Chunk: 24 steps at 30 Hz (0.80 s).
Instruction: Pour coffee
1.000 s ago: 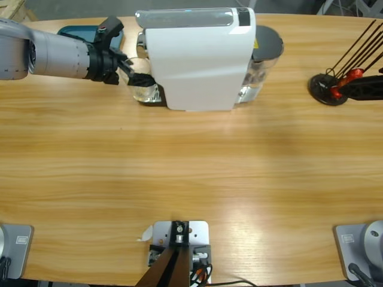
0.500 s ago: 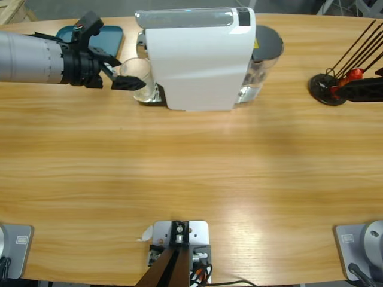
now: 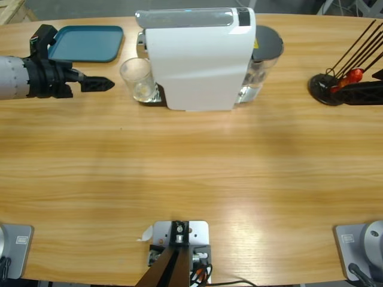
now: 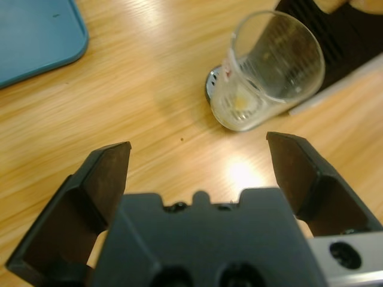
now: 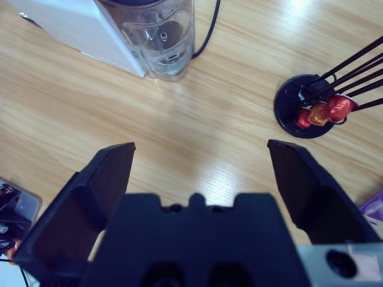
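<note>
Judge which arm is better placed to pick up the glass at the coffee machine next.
Left, probably. The left gripper is open and points at the glass from just beside it. The right gripper hangs over bare table near the capsule stand, beyond the machine.

Overhead view, two close wrist views

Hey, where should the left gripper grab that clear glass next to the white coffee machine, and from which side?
Grip the glass around its straight wall at mid-height, coming level from its open side, where the left gripper is, jaws open. The glass stands upright with the coffee machine close against its far side, so only this side looks free.
</note>
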Tool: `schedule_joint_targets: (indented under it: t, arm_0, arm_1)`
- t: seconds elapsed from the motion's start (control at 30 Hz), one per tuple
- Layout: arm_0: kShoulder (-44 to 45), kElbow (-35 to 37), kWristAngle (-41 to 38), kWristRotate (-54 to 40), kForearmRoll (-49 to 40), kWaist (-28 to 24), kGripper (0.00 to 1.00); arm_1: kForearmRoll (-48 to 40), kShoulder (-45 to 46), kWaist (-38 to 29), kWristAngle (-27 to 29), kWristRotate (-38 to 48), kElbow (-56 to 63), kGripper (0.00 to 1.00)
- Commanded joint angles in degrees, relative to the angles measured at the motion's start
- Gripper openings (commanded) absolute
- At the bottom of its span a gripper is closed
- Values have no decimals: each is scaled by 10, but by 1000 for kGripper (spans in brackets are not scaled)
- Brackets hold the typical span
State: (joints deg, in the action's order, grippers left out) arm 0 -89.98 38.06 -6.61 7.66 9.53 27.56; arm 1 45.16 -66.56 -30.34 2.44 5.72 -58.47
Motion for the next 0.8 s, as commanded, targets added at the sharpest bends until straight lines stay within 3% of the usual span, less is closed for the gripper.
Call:
schedule_joint_targets:
  t: [0.03, 0.33, 0.47, 0.57, 0.7, 0.73, 0.77, 0.8]
  arm_0:
    - [-111, -3, 7, 73, 95, -15, 996]
    - [-119, -2, 7, 76, 95, -18, 996]
    - [-67, -28, 26, 72, 91, -46, 996]
    - [9, -30, 92, 42, 37, -48, 996]
    - [91, -1, 103, 5, -84, -48, 996]
    - [101, 12, 102, 0, -118, -44, 996]
    - [112, 21, 102, -6, -149, -40, 996]
    - [124, 27, 101, -12, -176, -38, 996]
  arm_1:
    - [-5, 3, 7, -12, 3, 24, 1000]
    - [-6, 6, 12, -12, 2, 28, 1000]
    - [-4, -3, 12, -27, -1, 10, 1000]
    - [-2, -32, 12, -63, -1, -23, 1000]
    - [-10, -67, 12, -69, -2, -61, 994]
    - [-10, -79, 12, -67, -4, -75, 965]
    - [-9, -92, 12, -65, -10, -90, 809]
    - [-6, -107, 12, -65, -19, -104, 586]
